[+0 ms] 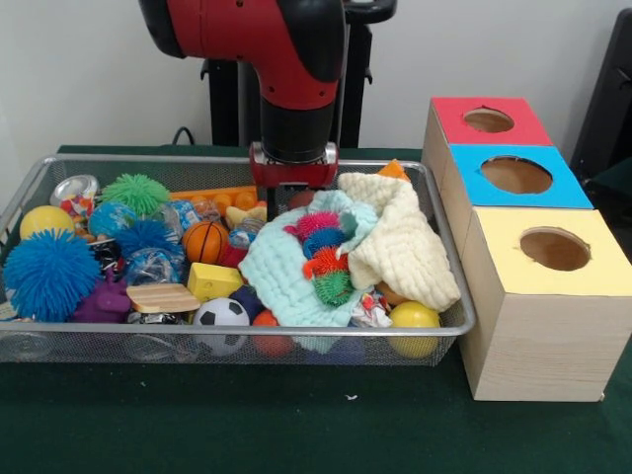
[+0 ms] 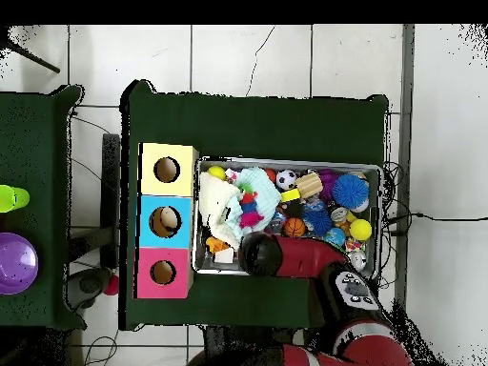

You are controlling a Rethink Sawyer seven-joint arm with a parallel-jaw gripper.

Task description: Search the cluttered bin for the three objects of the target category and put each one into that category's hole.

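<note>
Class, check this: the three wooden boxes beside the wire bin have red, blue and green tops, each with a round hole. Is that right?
Not quite. The front view shows the nearest box's top is yellow, not green. The red top and blue top are as stated, each with a round hole, beside the wire bin.

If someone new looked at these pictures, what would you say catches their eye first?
Probably the red arm reaching down into the back of the wire bin, its hand low among the toys, fingers hidden. Next comes the big blue puffer ball at the bin's left end in the front view, with a green puffer ball behind it. Beside the bin stand three wooden boxes, and the red-topped box is farthest back.
</note>
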